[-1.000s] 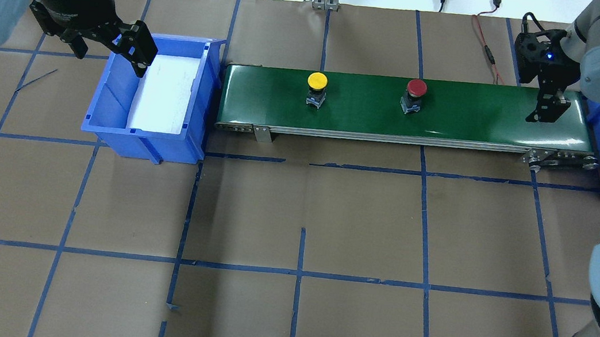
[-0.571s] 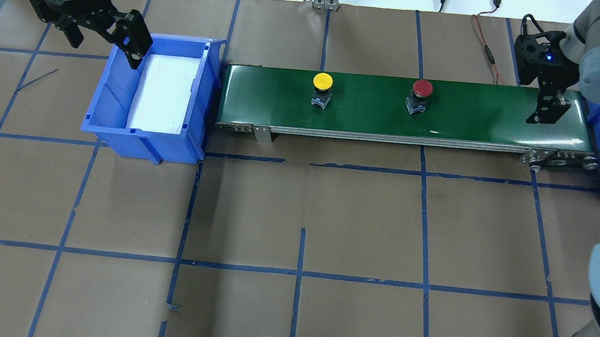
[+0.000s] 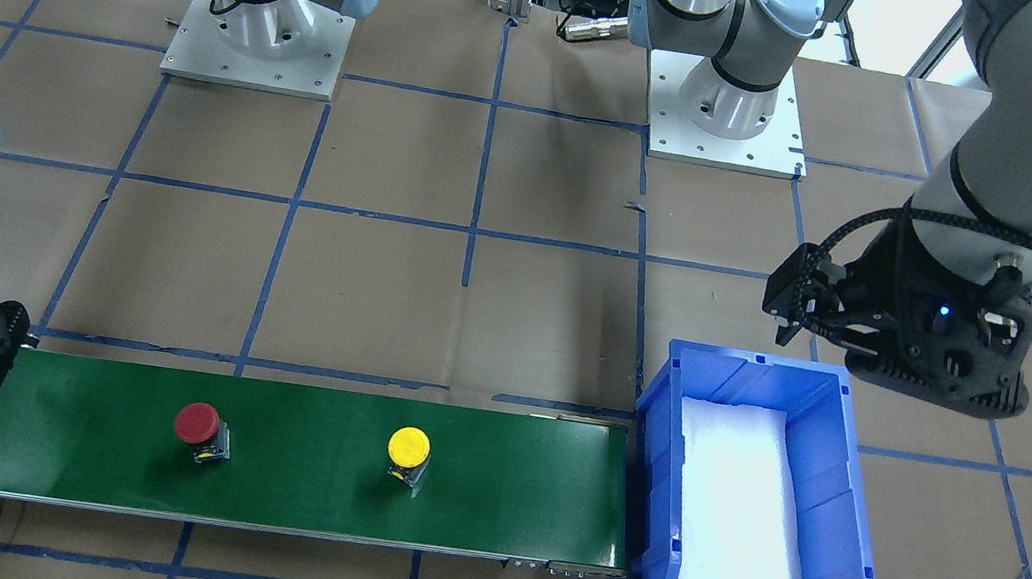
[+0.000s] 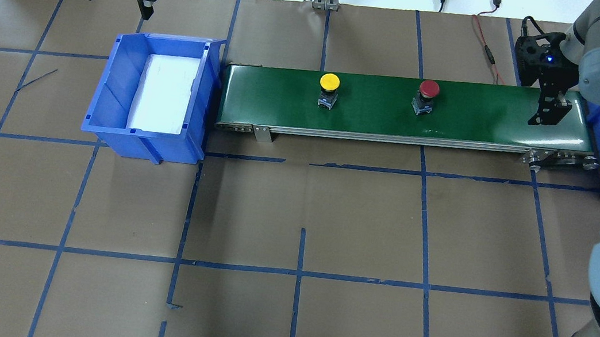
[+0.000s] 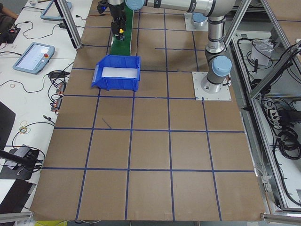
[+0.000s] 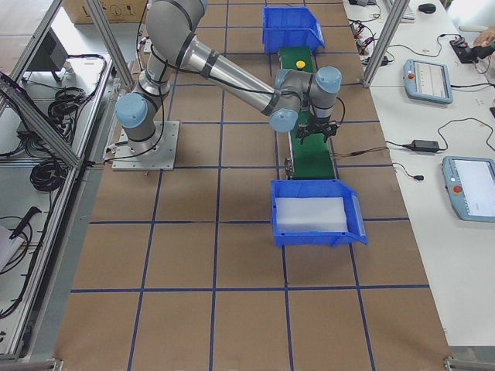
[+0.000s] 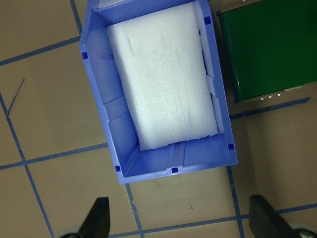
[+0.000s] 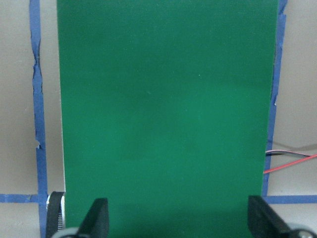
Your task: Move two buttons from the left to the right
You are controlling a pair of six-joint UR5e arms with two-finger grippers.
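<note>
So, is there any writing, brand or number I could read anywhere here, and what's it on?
No text is readable in any view.
The red button and yellow button: plain caps, no lettering visible.
The blue bin: no label visible.
The tablet beside the table: its screen is too small to read.

Yellow button (image 4: 330,81) and red button (image 4: 429,88) are noted upright on green belt (image 4: 376,115), well apart. Left end effector (image 4: 119,0) is held spread, apart from blue bin (image 4: 111,109). Right end effector (image 4: 549,113) is positioned over belt's right end.
</note>
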